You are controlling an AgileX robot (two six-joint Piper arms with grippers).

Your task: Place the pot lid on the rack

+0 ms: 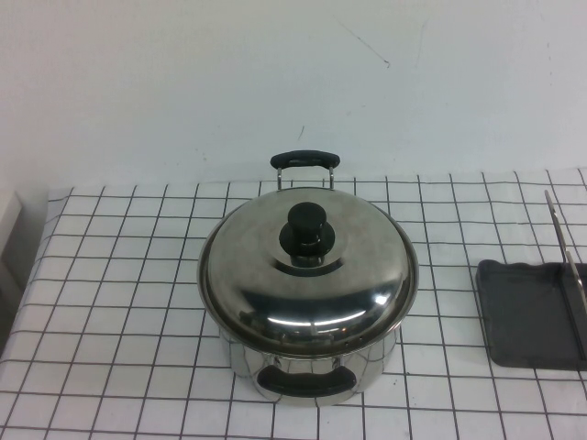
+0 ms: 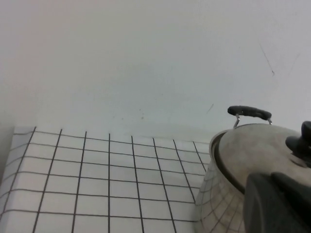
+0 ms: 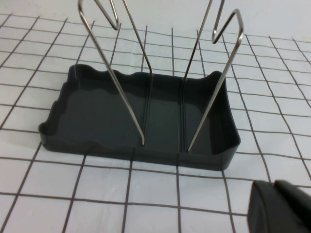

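Checked cloth (image 1: pixel 110 275) covers the table. Pot (image 1: pixel 307 367) sits mid-table with the lid (image 1: pixel 307 275) on it. Rack (image 1: pixel 527 312) is off to the right, well apart. Left gripper (image 2: pixel 277 204) is near the pot, right gripper (image 3: pixel 282 206) near the rack; can't tell their state.

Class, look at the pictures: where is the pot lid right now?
In the high view the pot lid sits closed on the steel pot at the table's centre, left of the rack at the right edge. Neither the left gripper nor the right gripper touches it.

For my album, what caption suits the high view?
Pot lid sits on the pot; rack waits right; neither hand shows.
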